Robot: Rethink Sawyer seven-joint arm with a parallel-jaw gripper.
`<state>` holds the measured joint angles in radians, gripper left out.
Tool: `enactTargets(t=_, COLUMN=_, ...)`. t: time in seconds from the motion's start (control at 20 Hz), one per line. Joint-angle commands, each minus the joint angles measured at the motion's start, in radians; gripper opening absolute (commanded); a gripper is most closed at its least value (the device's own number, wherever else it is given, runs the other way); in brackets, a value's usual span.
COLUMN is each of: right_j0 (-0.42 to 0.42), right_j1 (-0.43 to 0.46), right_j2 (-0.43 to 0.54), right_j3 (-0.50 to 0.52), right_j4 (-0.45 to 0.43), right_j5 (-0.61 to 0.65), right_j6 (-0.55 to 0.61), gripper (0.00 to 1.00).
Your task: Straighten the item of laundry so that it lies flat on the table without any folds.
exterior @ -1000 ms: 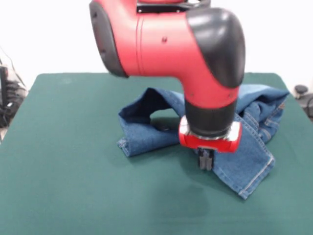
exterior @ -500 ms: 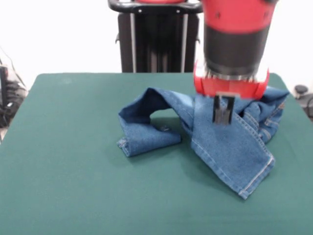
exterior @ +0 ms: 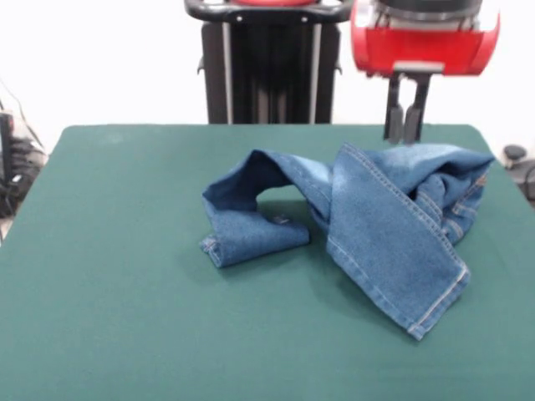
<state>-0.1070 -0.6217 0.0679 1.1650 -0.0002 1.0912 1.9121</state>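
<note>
Cropping the gripper (exterior: 405, 121), jeans (exterior: 368, 225) stay crumpled.

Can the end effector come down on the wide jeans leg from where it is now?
Probably yes. The end effector hangs above the jeans, high over their near part, holding nothing. Nothing lies between them on the table.

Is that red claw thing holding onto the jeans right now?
No, the gripper hangs above the jeans with nothing between its fingers, and the denim lies crumpled on the table.
</note>
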Motion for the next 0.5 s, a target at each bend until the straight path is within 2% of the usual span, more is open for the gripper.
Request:
enactTargets(t=0.05, right_j0=0.037, right_j1=-0.046, right_j2=0.040, right_j3=0.249, right_j4=0.033, right_j5=0.028, right_j6=0.086, gripper=0.00)
enactTargets(t=0.5, right_j0=0.035, right_j1=-0.161, right_j2=0.045, right_j3=0.475, right_j4=0.029, right_j5=-0.165, right_j6=0.053, gripper=0.00)
